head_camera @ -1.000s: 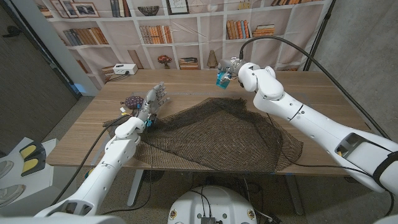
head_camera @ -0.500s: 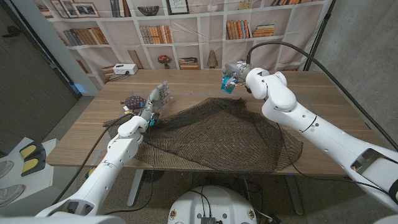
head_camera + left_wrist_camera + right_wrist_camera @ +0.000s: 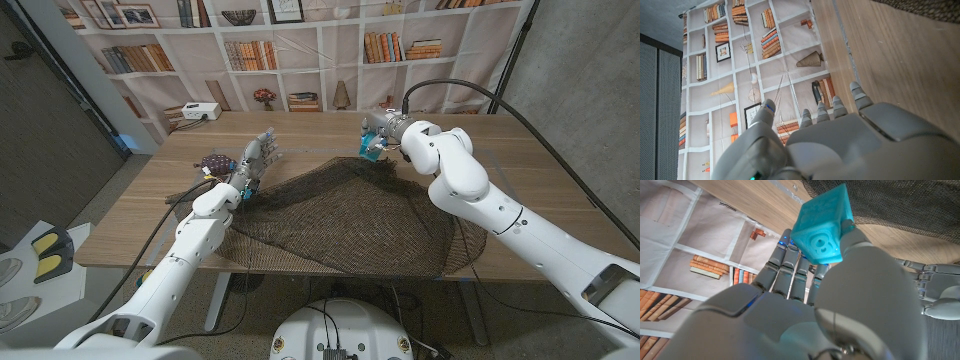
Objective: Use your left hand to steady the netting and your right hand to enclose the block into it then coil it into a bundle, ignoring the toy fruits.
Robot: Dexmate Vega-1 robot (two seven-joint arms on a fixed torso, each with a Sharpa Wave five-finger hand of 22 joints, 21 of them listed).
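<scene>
The dark netting [image 3: 350, 215] lies spread over the middle of the wooden table [image 3: 300, 135]. My right hand [image 3: 385, 132] hovers at the netting's far edge and pinches a turquoise block [image 3: 369, 146]. In the right wrist view the block [image 3: 822, 227] sits between thumb and fingers, with the netting [image 3: 910, 205] just beyond it. My left hand [image 3: 255, 160] is at the netting's left corner, fingers spread and holding nothing. The left wrist view shows its fingers [image 3: 832, 107] over bare wood, with the netting [image 3: 925, 4] at the corner.
A dark toy fruit [image 3: 212, 162] lies just left of my left hand. A white box [image 3: 200, 111] stands at the table's far left edge, and a bookshelf backdrop [image 3: 300, 40] rises behind the table. Cables run along both arms.
My right hand has carried the block toward me and slightly to the right, closer to the netting's far edge. My left hand has shifted slightly farther along the table.
</scene>
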